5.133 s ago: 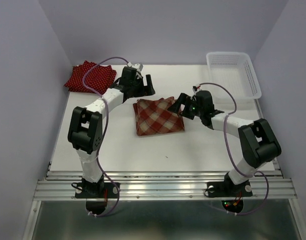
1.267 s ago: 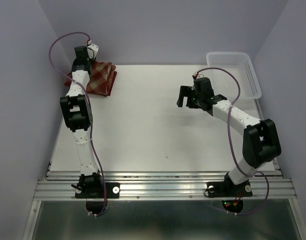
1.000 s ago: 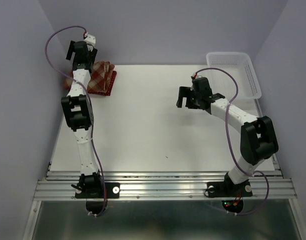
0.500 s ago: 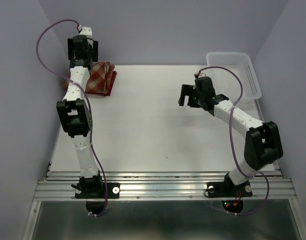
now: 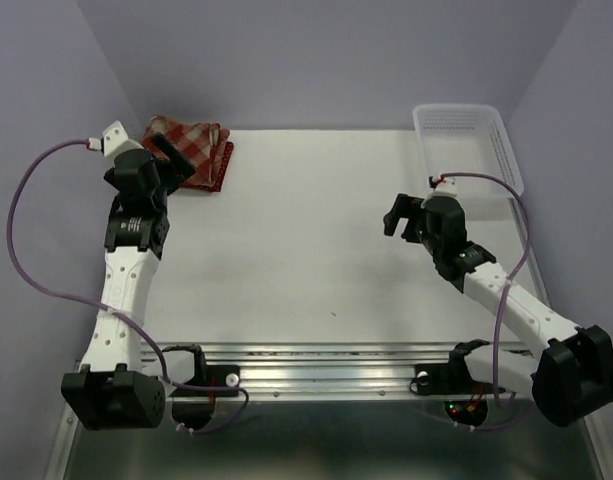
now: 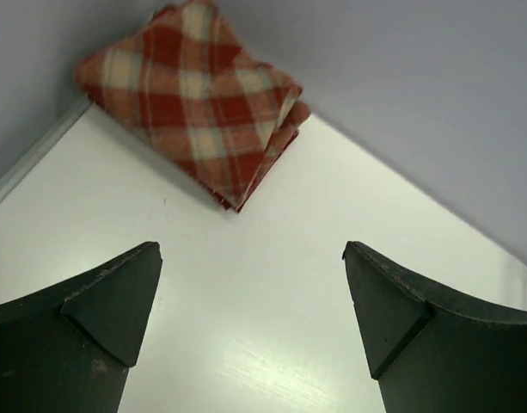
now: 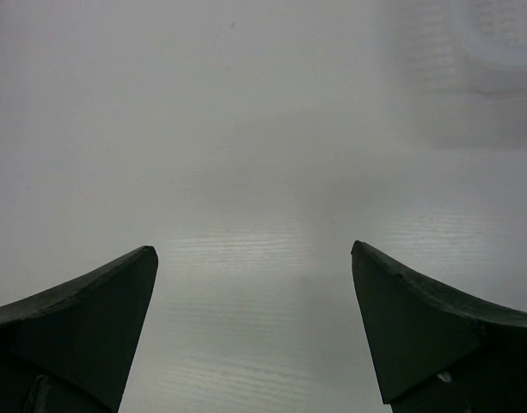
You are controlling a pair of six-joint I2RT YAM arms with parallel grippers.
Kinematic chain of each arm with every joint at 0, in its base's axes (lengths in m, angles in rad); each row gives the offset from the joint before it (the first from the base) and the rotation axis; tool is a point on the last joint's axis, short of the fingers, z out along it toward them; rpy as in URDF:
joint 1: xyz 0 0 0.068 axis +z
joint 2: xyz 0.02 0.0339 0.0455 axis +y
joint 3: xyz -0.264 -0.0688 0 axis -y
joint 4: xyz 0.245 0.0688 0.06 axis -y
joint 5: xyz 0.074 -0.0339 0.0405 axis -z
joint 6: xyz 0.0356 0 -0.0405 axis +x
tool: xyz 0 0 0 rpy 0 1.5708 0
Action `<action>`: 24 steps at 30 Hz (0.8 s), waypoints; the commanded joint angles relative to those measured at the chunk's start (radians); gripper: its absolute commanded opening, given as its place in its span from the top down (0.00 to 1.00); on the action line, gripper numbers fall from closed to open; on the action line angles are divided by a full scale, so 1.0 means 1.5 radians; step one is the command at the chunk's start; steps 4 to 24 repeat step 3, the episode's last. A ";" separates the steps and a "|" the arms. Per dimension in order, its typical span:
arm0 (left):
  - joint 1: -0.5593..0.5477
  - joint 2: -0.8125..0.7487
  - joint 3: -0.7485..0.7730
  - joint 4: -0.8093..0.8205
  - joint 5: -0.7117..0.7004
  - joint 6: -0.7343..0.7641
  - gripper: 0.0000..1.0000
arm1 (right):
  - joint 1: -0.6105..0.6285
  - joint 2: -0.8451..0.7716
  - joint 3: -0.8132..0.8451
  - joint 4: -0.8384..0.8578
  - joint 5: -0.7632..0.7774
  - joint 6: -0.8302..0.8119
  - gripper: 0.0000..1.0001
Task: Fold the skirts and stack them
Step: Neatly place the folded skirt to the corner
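Red-and-cream plaid cloth skirt (image 5: pixel 200 138) folded into a compact rectangle, several layers thick, lying flat in the far-left corner of the white table (image 5: pixel 316 240). Layered fold edges face right. It sits on top of dark red cloth (image 5: pixel 224 168), which shows only as a thin strip along the right edge. Small white dots on the dark red, can't tell if that's one skirt or two

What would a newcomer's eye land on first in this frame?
The folded plaid skirt stands out, red and cream against the white table, tucked into the far left corner. The left gripper hangs open just short of it. The right gripper hangs open right of centre, not far from the white mesh basket at the far right. Neither holds anything.
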 commanded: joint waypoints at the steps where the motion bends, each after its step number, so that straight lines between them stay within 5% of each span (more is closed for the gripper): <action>1: -0.001 -0.006 -0.049 -0.112 -0.062 -0.088 0.01 | 0.002 -0.059 -0.042 0.059 0.051 -0.007 0.00; 24: -0.001 -0.030 -0.055 -0.116 -0.061 -0.088 0.01 | 0.002 -0.075 -0.050 0.072 0.052 -0.003 0.00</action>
